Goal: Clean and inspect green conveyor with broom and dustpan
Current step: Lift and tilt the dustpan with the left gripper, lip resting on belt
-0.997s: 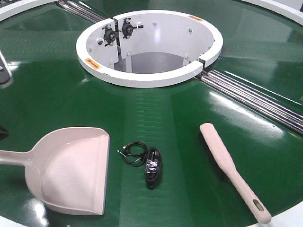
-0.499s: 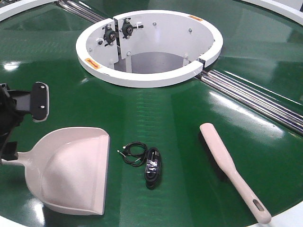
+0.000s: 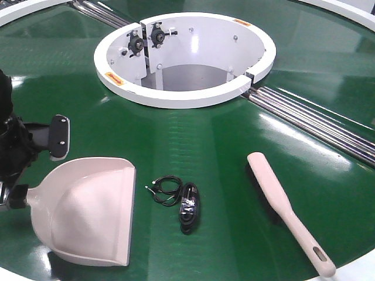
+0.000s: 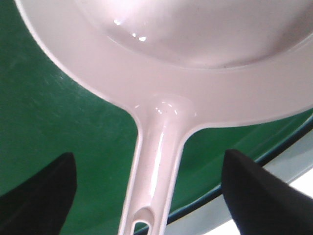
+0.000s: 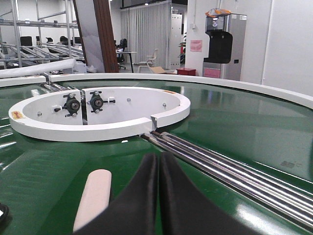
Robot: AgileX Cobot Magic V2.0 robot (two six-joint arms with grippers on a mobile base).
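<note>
Near left, the left gripper (image 3: 36, 168) hides the handle of the dustpan (image 3: 88, 211); the broom (image 5: 93, 198) runs off the right wrist view's lower edge.

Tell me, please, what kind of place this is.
Probably an industrial workshop or robotics test hall, not a home. A large green conveyor runs around a white ring and is crossed by metal rods. Behind it stand shelving racks and office chairs.

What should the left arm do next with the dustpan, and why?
Probably close the left pincer on the dustpan handle: its jaws stand open on either side of the handle, which is centred between them but not yet gripped.
</note>
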